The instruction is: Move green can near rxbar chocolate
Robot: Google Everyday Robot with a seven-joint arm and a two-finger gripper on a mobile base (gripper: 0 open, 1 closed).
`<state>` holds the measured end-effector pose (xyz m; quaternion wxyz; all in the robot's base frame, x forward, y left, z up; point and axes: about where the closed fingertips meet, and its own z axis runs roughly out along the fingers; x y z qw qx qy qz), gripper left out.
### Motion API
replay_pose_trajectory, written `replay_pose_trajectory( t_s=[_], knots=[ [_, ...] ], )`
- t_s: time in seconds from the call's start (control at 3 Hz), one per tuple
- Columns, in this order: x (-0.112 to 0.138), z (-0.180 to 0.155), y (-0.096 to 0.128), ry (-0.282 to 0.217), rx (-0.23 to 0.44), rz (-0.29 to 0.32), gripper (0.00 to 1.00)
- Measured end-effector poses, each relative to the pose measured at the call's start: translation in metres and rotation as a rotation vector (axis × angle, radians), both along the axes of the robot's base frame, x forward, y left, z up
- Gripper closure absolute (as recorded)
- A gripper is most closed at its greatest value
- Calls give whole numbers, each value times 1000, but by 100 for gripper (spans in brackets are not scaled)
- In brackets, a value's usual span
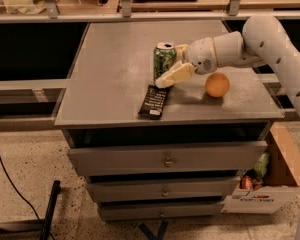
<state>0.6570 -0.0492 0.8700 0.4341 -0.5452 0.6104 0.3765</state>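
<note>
The green can [164, 60] stands upright on the grey table top [115, 59], a little right of its middle. The rxbar chocolate [154, 102], a flat dark bar, lies just in front of the can, close to the table's front edge. My gripper [171, 67] reaches in from the right on the white arm [270, 44] and sits around the can's right side, at can height. The can's base rests on the table, about a finger's width from the bar's far end.
An orange ball [217, 84] lies on the table to the right of the can, under my wrist. Drawers [165, 159] are below the top. A cardboard box [260, 184] with packets stands on the floor at the right. A shelf rail runs behind the table.
</note>
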Motion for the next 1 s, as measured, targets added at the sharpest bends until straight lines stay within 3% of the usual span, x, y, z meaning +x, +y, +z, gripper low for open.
replay_pose_trajectory(
  t_s=[0.33,0.67,1.0],
  knots=[
    [0,1,-7,4,-10,-6,0],
    [3,5,-32,-4,-56,-34,0],
    [3,5,-32,-4,-57,-33,0]
  ],
)
